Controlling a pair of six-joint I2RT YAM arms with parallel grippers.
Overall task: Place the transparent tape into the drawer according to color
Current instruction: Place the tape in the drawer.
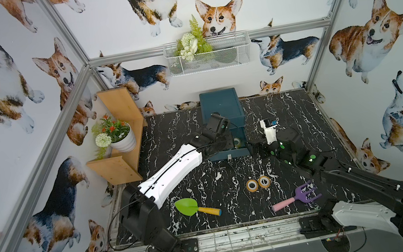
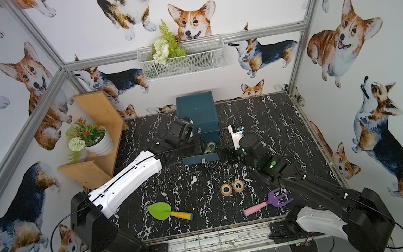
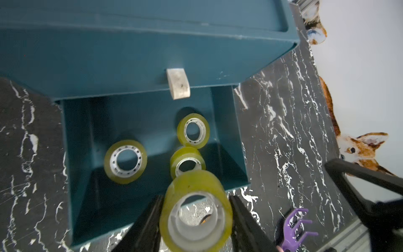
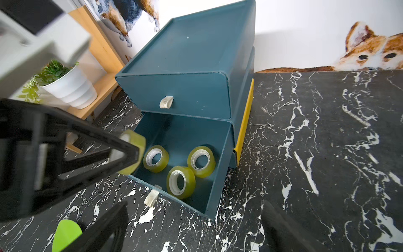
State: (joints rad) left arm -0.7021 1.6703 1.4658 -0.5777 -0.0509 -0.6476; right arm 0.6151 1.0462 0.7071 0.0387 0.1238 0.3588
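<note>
The blue drawer unit (image 1: 220,107) has its lower drawer (image 3: 74,174) pulled out and its upper one shut. Three yellow-green transparent tape rolls (image 3: 125,161) (image 3: 193,131) (image 3: 187,163) lie in the open drawer (image 4: 218,174). My left gripper (image 3: 196,197) is shut on a fourth yellow-green roll (image 3: 196,209) above the drawer's front edge; the held roll (image 4: 136,139) also shows in the right wrist view. My right gripper (image 4: 194,231) stands open and empty over the table, just in front of the drawer's right corner. Two orange rolls (image 1: 252,185) (image 1: 264,181) lie on the table nearer the front.
A green toy shovel (image 1: 187,207) lies front left and a purple toy fork (image 1: 305,193) front right. A wooden shelf (image 1: 121,145) with a white plant pot (image 1: 123,141) stands at the left wall. A wire basket (image 1: 208,54) hangs on the back wall.
</note>
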